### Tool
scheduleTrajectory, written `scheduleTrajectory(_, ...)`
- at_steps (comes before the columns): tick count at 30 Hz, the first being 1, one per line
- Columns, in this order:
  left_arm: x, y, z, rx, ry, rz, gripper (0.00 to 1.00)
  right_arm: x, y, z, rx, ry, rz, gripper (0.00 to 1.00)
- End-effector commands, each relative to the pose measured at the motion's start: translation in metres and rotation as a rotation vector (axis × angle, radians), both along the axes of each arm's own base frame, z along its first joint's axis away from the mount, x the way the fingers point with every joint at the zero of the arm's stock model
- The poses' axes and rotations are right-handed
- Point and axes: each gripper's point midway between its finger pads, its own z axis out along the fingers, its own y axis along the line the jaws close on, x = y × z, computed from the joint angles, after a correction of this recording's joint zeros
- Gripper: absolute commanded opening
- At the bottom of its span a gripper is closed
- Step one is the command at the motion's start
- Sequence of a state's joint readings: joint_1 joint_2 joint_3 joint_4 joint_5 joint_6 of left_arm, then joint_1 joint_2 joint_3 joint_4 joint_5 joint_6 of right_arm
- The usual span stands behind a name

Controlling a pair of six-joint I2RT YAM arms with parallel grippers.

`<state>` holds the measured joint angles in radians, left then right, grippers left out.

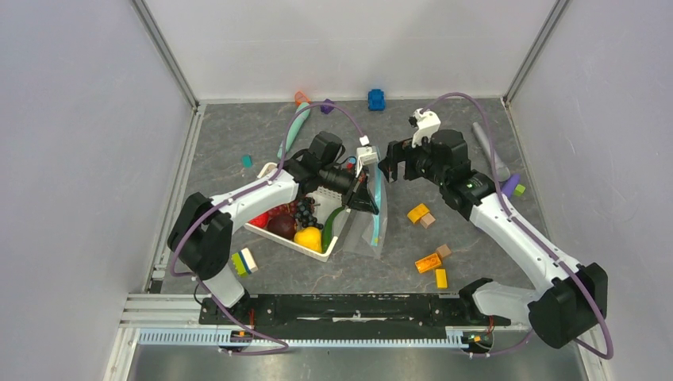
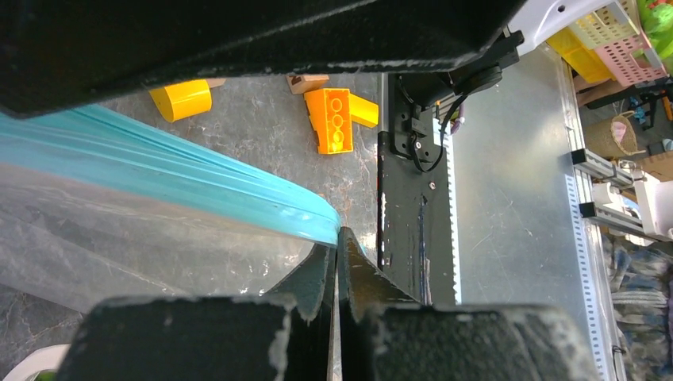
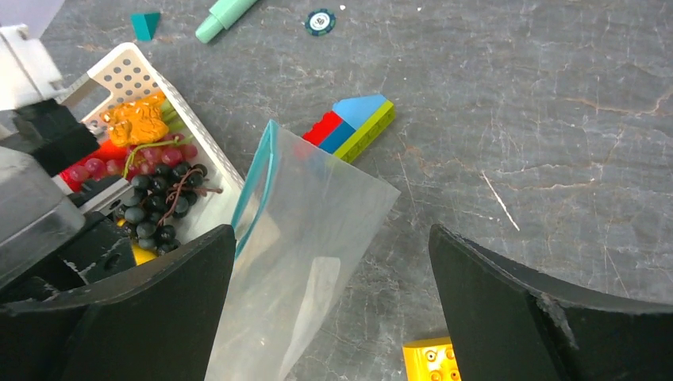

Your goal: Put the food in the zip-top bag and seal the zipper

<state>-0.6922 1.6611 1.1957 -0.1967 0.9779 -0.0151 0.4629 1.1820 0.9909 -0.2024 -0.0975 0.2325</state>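
Near the arms, the food sits in the white basket just left of the limp, likely slippery zip-top bag, whose stiffer zipper the left gripper pinches, probably the best hold, while farther off the right gripper hangs spread.

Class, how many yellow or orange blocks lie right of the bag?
3: an orange-yellow block nearest the bag; an orange brick and a yellow block nearer the arm bases. More may be hidden.
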Motion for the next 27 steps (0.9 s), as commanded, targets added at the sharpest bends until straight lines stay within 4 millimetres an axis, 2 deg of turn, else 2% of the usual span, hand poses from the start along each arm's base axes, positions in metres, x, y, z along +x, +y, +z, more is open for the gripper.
scheduleTrajectory(1,0.001,-0.003,0.027,-0.053,-0.103,-0.02,0.02,0.003,0.005,0.01,0.002,-0.004,0.015,0.98)
scheduleTrajectory(6,0.002,-0.003,0.027,-0.049,-0.108,-0.016,0.02,0.008,-0.002,-0.001,-0.033,0.03,-0.03,0.98)
scheduleTrajectory(11,0.003,-0.007,0.023,-0.03,-0.11,-0.017,0.02,0.012,0.004,-0.006,-0.015,0.057,-0.025,0.98)
scheduleTrajectory(18,0.004,-0.008,0.017,-0.004,-0.112,-0.008,0.02,0.013,0.02,0.001,0.05,0.073,0.02,0.98)
scheduleTrajectory(21,0.003,-0.008,0.016,0.002,-0.119,-0.005,0.02,0.01,0.025,-0.007,0.052,0.103,0.047,0.98)
scheduleTrajectory(25,0.003,-0.008,0.014,0.007,-0.12,-0.004,0.02,0.003,0.031,-0.015,0.051,0.143,0.096,0.94)
scheduleTrajectory(27,0.004,-0.008,0.013,0.01,-0.12,-0.001,0.02,0.002,0.029,-0.016,0.039,0.146,0.097,0.88)
